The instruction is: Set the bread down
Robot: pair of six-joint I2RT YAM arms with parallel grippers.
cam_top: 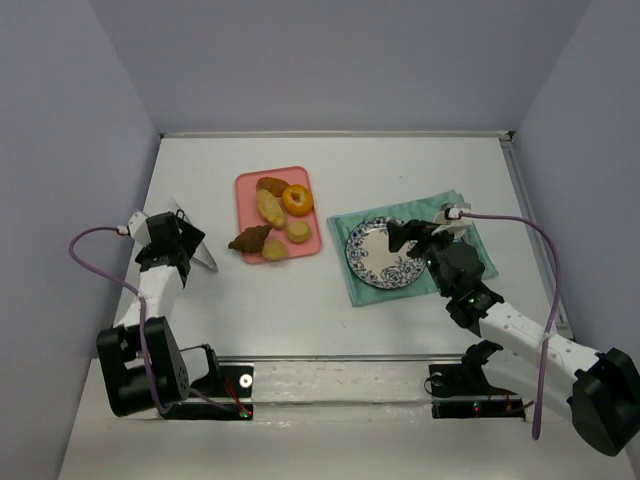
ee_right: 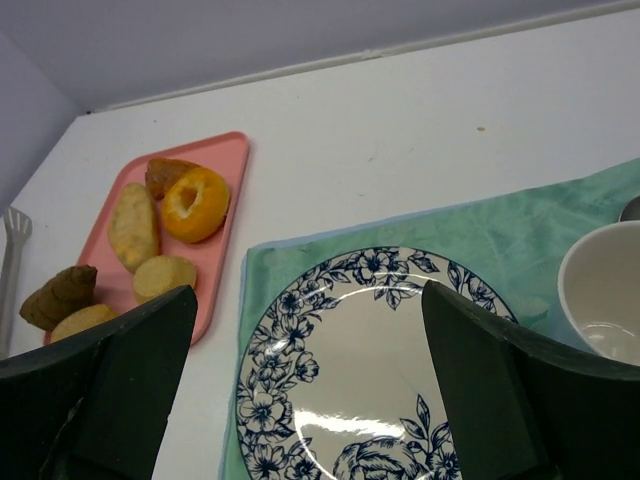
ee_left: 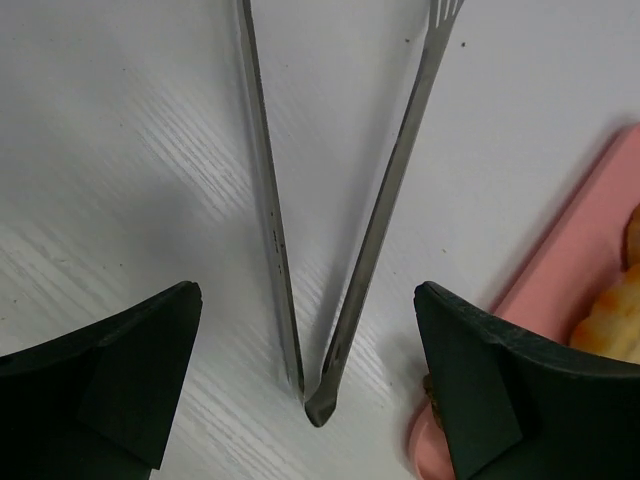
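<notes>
Hovering low over the bench (cam_top: 300, 320) at its left side, my left gripper (ee_left: 305, 292) points down with its fingers released and spread fully apart. Nothing is held between them.

1. Left gripper: a pair of metal tongs (ee_left: 395, 190) lies flat on the bench directly beneath it. The joined end of the tongs sits between my two fingers and touches neither. The two arms of the tongs fan out toward the far side, and one ends in a forked tip.

2. Right gripper (cam_top: 405, 235): it hangs above the far right part of a blue-flowered plate (ee_right: 300, 330). Its fingers are also released, wide apart and holding nothing. The plate carries no food.

3. Plate support: the plate rests on a green cloth (cam_top: 345, 225) spread over the right half of the bench. A white cup (ee_right: 600, 290) stands on the same cloth, just to the right of the plate.

4. Bread (cam_top: 271, 207): all pieces are on a pink tray (cam_top: 247, 185) at the far middle of the bench, between the tongs and the cloth.
   - A long pale roll lies at the tray's centre.
   - An orange ring-shaped piece (cam_top: 297, 199) sits to the right of the roll.
   - A brown piece sits at the far end.
   - Two small round rolls occupy the near end.
   - A dark brown pastry (cam_top: 250, 239) overhangs the tray's left edge.

5. Clearance: the tray's near left corner shows just to the right of my left gripper. Neither gripper touches any bread.
</notes>
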